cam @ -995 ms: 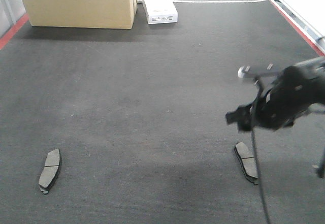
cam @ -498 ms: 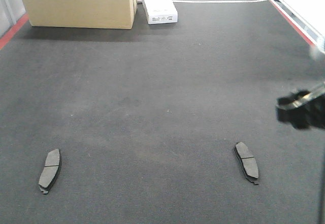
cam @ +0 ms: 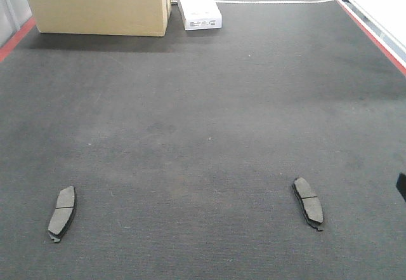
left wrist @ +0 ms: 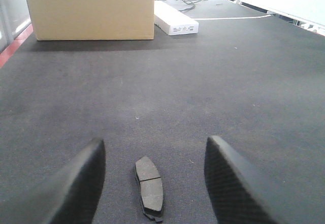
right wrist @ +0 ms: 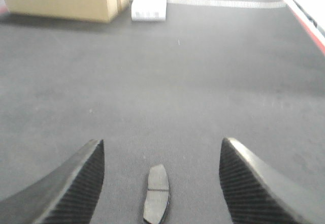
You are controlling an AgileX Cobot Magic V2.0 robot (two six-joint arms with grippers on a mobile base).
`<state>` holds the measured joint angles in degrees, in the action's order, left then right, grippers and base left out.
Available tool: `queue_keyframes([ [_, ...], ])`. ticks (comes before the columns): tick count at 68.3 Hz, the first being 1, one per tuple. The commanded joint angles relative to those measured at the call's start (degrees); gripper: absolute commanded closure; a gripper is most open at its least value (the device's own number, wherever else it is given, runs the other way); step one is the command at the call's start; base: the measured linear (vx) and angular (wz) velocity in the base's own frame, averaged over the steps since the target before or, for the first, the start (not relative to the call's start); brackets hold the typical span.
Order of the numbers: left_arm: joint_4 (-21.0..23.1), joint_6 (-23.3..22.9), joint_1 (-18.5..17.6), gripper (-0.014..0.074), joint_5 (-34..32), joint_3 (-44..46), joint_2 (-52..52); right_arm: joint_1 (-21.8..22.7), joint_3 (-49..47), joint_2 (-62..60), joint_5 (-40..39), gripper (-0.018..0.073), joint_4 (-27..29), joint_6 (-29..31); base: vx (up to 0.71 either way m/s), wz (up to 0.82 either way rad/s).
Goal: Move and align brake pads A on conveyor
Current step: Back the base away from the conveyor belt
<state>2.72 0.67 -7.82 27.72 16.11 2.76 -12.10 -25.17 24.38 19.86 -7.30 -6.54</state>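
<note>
- The left pad lies flat on the belt, near the front, at the left side.
- The right pad lies flat at the right side, well apart from the left one.
- Both pads point roughly lengthwise, away from the camera.
- The left gripper has its jaws wide apart; the left pad is on the belt beyond and below them, not touched.
- The right gripper also has its jaws apart, with the right pad ahead of and below them.
- A cardboard box and a white box stand at the far end.
</note>
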Motion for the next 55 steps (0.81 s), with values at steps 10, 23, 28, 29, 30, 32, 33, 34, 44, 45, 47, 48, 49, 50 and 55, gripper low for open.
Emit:
queue_keyframes([
  [10,0.4,0.0,-0.3,0.0190,-4.4,1.3,0.8,0.0,4.2,-4.7,-13.9,0.0088,-0.6,0.8,0.00,0.00],
  [23,0.4,0.0,-0.3,0.0190,-4.4,1.3,0.8,0.0,4.2,-4.7,-13.7,0.0088,-0.6,0.7,0.00,0.00],
  [28,0.4,0.0,-0.3,0.0190,-4.4,1.3,0.8,0.0,4.2,-4.7,-13.7,0.0088,-0.6,0.7,0.00,0.00],
  [29,0.4,0.0,-0.3,0.0190,-4.4,1.3,0.8,0.0,4.2,-4.7,-13.7,0.0088,-0.6,0.7,0.00,0.00],
  [30,0.4,0.0,-0.3,0.0190,-4.4,1.3,0.8,0.0,4.2,-4.7,-13.7,0.0088,-0.6,0.7,0.00,0.00],
  [32,0.4,0.0,-0.3,0.0190,-4.4,1.3,0.8,0.0,4.2,-4.7,-13.7,0.0088,-0.6,0.7,0.00,0.00],
  [33,0.4,0.0,-0.3,0.0190,-4.4,1.3,0.8,0.0,4.2,-4.7,-13.7,0.0088,-0.6,0.7,0.00,0.00],
  [34,0.4,0.0,-0.3,0.0190,-4.4,1.3,0.8,0.0,4.2,-4.7,-13.7,0.0088,-0.6,0.7,0.00,0.00],
  [44,0.4,0.0,-0.3,0.0190,-4.4,1.3,0.8,0.0,4.2,-4.7,-13.7,0.0088,-0.6,0.7,0.00,0.00],
  [45,0.4,0.0,-0.3,0.0190,-4.4,1.3,0.8,0.0,4.2,-4.7,-13.7,0.0088,-0.6,0.7,0.00,0.00],
  [47,0.4,0.0,-0.3,0.0190,-4.4,1.3,0.8,0.0,4.2,-4.7,-13.7,0.0088,-0.6,0.7,0.00,0.00],
  [48,0.4,0.0,-0.3,0.0190,-4.4,1.3,0.8,0.0,4.2,-4.7,-13.7,0.0088,-0.6,0.7,0.00,0.00],
  [49,0.4,0.0,-0.3,0.0190,-4.4,1.3,0.8,0.0,4.2,-4.7,-13.7,0.0088,-0.6,0.7,0.00,0.00],
  [50,0.4,0.0,-0.3,0.0190,-4.4,1.3,0.8,0.0,4.2,-4.7,-13.7,0.0088,-0.6,0.7,0.00,0.00],
  [55,0.4,0.0,-0.3,0.0190,-4.4,1.3,0.8,0.0,4.2,-4.7,-13.7,0.0088,-0.6,0.7,0.00,0.00],
])
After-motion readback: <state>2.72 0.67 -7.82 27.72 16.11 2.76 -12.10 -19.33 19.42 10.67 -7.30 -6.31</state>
